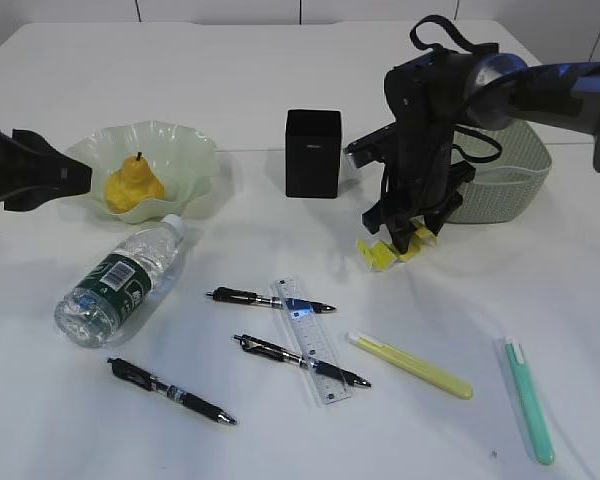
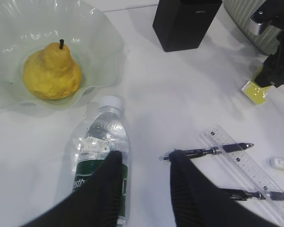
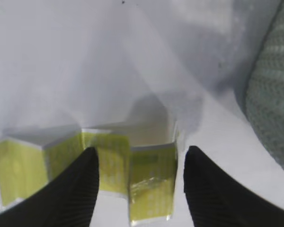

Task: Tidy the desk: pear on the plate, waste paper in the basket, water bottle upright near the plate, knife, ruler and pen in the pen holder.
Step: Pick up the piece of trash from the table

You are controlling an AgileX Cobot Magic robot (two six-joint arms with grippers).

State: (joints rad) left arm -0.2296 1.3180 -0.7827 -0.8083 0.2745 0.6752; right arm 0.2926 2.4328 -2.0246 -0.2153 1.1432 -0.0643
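The yellow pear [image 1: 133,185] rests in the pale green ruffled plate [image 1: 185,150]. In front of the plate the water bottle [image 1: 120,280] lies on its side. My left gripper [image 2: 144,158] hovers partly open high above the desk on the left, holding nothing. Folded yellow waste paper [image 3: 151,184] lies on the desk between the fingers of my open right gripper [image 3: 139,158], left of the sage basket [image 1: 505,180]. The black pen holder [image 1: 313,152] stands upright. The clear ruler [image 1: 310,340] lies across two black pens [image 1: 270,298] [image 1: 300,360].
A third black pen [image 1: 170,390] lies at the front left. A slim yellow tool [image 1: 410,365] and a mint green one [image 1: 528,400] lie at the front right; which is the knife I cannot tell. The basket wall [image 3: 272,104] is close on the right gripper's right.
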